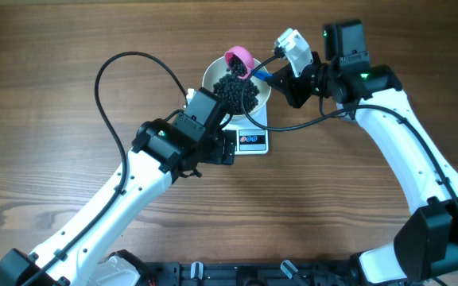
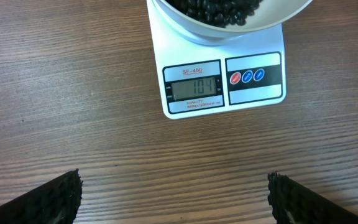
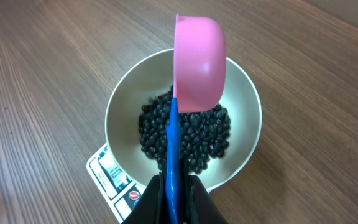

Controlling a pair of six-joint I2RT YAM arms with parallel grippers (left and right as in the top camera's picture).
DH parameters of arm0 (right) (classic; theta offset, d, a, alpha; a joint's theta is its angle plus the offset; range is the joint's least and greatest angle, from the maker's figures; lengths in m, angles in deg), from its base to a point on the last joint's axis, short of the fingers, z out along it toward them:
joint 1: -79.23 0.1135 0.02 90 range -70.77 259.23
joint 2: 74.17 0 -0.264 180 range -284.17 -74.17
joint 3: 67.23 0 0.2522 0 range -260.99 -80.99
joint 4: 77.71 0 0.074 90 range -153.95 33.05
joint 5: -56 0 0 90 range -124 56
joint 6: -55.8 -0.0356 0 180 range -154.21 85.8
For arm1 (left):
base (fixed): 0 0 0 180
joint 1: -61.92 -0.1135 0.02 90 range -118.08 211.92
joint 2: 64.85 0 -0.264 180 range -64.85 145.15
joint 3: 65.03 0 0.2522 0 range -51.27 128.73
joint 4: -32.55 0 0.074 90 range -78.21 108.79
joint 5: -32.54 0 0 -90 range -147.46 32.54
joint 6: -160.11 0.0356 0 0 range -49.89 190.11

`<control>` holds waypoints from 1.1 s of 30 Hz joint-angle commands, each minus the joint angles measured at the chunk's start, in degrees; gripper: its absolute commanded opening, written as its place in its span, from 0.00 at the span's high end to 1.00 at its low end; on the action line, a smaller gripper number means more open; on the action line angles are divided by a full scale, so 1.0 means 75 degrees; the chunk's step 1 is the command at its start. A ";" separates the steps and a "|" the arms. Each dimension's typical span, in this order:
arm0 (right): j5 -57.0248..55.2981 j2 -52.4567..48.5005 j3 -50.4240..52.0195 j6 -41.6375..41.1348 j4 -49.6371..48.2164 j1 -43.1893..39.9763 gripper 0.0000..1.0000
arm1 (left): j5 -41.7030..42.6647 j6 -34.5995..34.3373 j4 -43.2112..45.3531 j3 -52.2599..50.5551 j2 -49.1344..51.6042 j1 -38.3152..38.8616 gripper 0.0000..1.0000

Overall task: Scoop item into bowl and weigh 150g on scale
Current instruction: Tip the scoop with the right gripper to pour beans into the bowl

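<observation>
We're looking down the right gripper (image 3: 174, 186) and it's pinching the thin blue handle (image 3: 173, 149) of the pink scoop (image 3: 199, 62), jaws pressed tight on it, the cup tipping over the bowl (image 3: 120, 109). The item (image 3: 197, 140), all those small round black grains, is lying as a loose dark heap in the bottom of the white bowl, and the bowl is sitting squarely on the scale (image 2: 222, 81). We're judging these grains hard, smooth and quick to roll, so nobody is picking them up by the finger; they're going by the scoopful, and that slim handle is the place to be holding, firmly, because it's looking ready to twist in the grip. The bowl we're leaving alone, since any touch would be upsetting the weight. The display (image 2: 194, 90) seems to be reading a little over a hundred, last digit too blurred to call, so we're reckoning more is needed. The left gripper (image 2: 176, 199) is hanging spread wide over the bare wooden table (image 2: 55, 93), near the scale's front, holding nothing
</observation>
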 commanded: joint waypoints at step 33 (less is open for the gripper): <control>-0.0210 0.0152 -0.0093 -0.0020 -0.0117 0.0023 0.96 | -0.0099 -0.0096 0.0020 -0.0050 -0.0111 0.0012 0.00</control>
